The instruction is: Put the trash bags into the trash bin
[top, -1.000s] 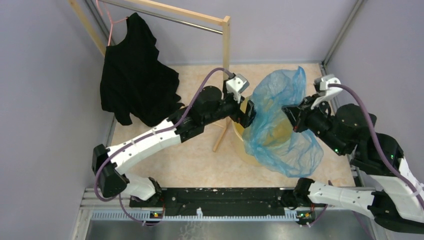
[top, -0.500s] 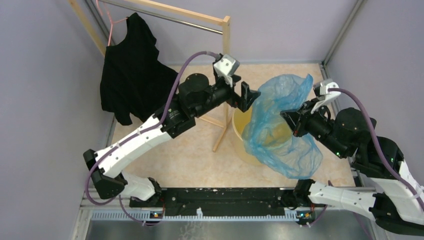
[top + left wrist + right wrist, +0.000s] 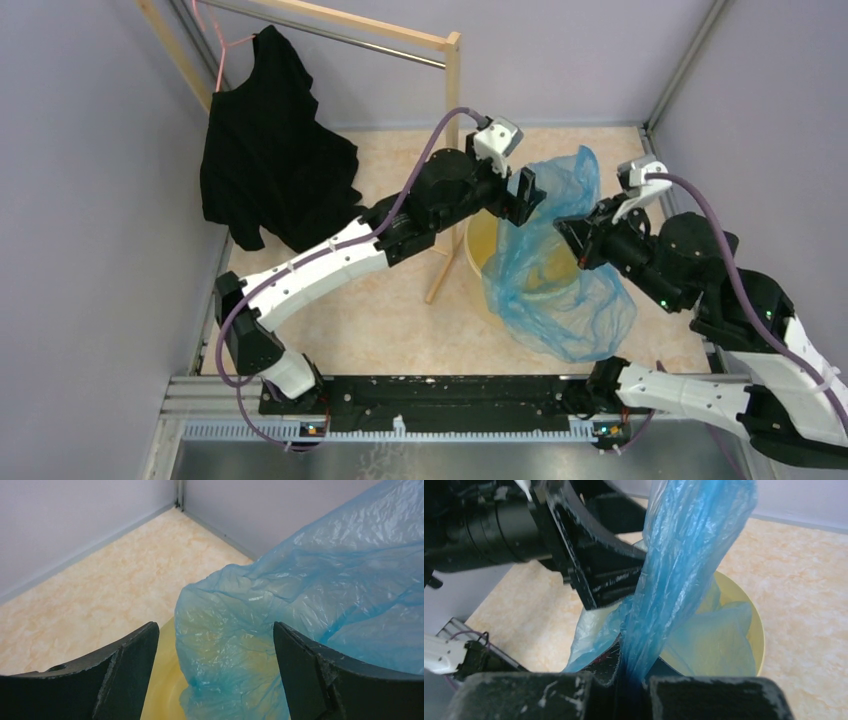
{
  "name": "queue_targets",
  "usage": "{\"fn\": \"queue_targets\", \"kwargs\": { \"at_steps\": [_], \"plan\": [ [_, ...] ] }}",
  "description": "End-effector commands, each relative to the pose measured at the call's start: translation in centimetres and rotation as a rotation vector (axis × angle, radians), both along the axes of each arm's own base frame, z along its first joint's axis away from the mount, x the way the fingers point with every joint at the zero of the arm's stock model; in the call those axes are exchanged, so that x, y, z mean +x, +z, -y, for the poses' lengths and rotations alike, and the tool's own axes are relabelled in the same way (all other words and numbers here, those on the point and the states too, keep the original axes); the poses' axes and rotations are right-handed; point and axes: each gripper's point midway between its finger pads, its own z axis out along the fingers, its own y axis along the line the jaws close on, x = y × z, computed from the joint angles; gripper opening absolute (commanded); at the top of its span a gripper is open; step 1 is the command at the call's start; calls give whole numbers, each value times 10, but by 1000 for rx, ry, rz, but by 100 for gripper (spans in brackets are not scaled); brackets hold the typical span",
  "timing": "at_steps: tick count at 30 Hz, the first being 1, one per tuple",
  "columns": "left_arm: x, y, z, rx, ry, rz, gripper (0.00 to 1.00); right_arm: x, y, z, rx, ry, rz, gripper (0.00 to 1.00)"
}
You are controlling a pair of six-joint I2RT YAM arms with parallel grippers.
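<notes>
A thin blue trash bag (image 3: 553,272) hangs over the pale yellow trash bin (image 3: 480,240), draped across its right side and down its front. My right gripper (image 3: 566,240) is shut on a bunched fold of the bag (image 3: 674,580), holding it above the bin (image 3: 744,615). My left gripper (image 3: 527,196) is open and empty just left of the bag's upper edge, above the bin's far rim. In the left wrist view the bag (image 3: 310,605) fills the space between my open fingers (image 3: 127,665), with the bin's inside (image 3: 162,690) below.
A wooden clothes rack (image 3: 452,110) stands just left of the bin, one leg beside it. A black garment (image 3: 270,150) hangs from it on a pink hanger at the back left. Grey walls enclose the marbled floor (image 3: 360,310).
My left gripper has risen a little beside the bag. My right gripper has barely moved, and the bag hangs much as before.
</notes>
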Motion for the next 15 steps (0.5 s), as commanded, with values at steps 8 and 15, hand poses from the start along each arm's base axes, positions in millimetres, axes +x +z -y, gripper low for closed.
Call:
{"fn": "queue_targets", "kwargs": {
  "at_steps": [8,15],
  "plan": [
    [0,-64,-29,121,88,-64,92,92,-25,-5,-163,-224,-82,0],
    [1,-34,-59,135,160,25,98,126,-26,-8,-71,-155,-138,0]
  ]
}}
